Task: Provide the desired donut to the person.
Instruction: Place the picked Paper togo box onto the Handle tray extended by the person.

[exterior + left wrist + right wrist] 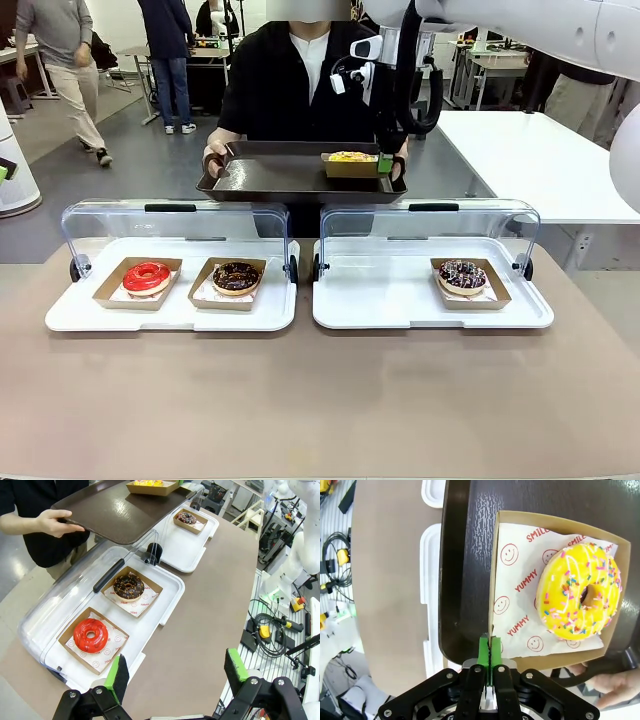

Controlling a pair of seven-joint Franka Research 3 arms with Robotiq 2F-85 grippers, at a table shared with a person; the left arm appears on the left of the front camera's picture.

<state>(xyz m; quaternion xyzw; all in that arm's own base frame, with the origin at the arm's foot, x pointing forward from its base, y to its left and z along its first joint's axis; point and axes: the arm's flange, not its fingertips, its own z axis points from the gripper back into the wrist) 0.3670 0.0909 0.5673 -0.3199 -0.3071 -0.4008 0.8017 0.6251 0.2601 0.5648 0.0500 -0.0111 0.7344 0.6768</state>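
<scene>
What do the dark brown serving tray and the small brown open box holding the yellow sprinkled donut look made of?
Dark brown serving tray: probably hard plastic; pebbled surface with a soft sheen. Small brown open box: thin cardboard, matte kraft brown, thin bare edge, lined with smiley-printed white paper. The right gripper is pinched shut on its wall.

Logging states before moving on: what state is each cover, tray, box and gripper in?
Left clear plastic display cover: open, swung back.
Right clear plastic display cover: open, swung back.
Dark brown plastic serving tray: held level by the person's hands.
Brown cardboard box with yellow sprinkled donut: on the serving tray, edge pinched.
Right gripper: shut on the cardboard box's edge.
Left gripper: open, empty.
</scene>
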